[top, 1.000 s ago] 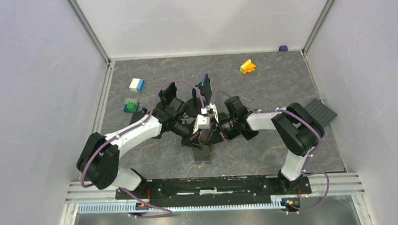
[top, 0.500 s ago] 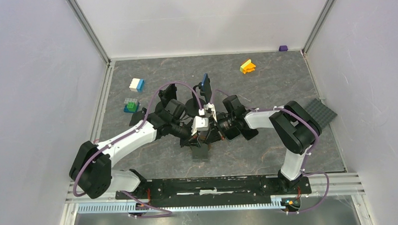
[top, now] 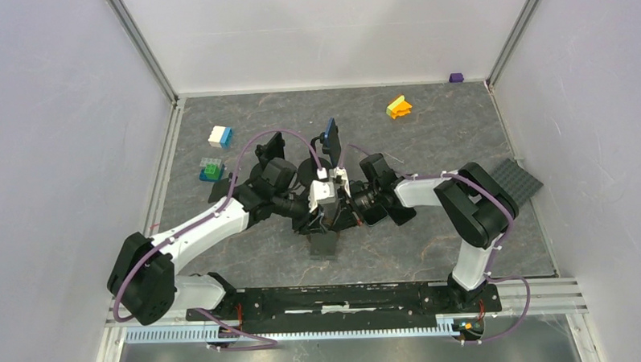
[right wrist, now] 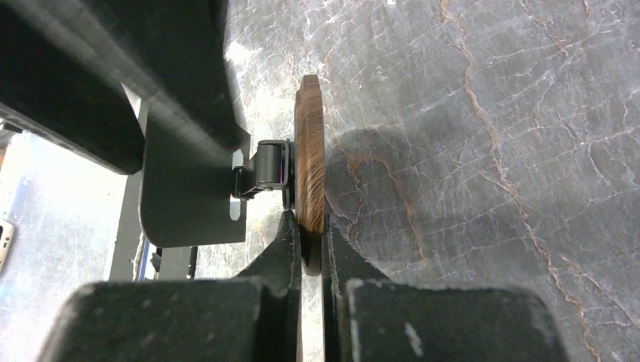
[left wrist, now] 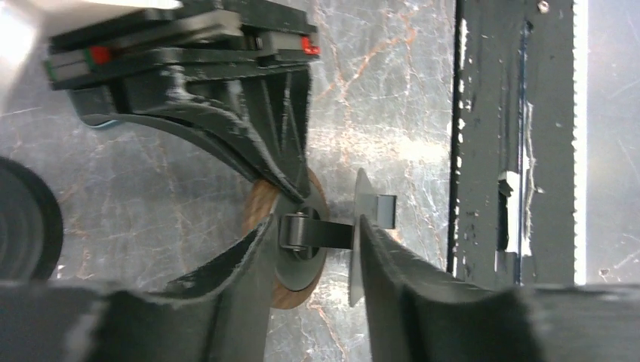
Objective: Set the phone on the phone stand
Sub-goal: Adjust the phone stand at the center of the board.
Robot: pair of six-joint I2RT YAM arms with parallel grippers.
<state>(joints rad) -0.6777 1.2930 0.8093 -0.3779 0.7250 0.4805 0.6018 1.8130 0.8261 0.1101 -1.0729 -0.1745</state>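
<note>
Jaws on the right gripper (right wrist: 309, 230) are closed tight on the phone stand (right wrist: 310, 151), pinching the rim of its round wooden base edge-on. The stand's black plate (right wrist: 189, 188) hangs off a small hinge just beside that base. On the left gripper (left wrist: 315, 234) the jaws stand part-way apart, straddling the hinge arm between base and plate and clamping nothing. Both grippers meet at the middle of the tabletop (top: 432, 241).

One phone (top: 330, 140), dark blue, stands upright just beyond the two wrists, apart from the stand; what props it I cannot tell.

Farther out lie four toy pieces:
- one white-and-blue brick (top: 220, 136)
- one green brick (top: 211, 169) on a teal base
- one yellow-orange brick (top: 398, 107)
- one small purple brick (top: 456, 77) at the back wall

One dark studded baseplate (top: 517, 180) sits beside the right arm's elbow.
</note>
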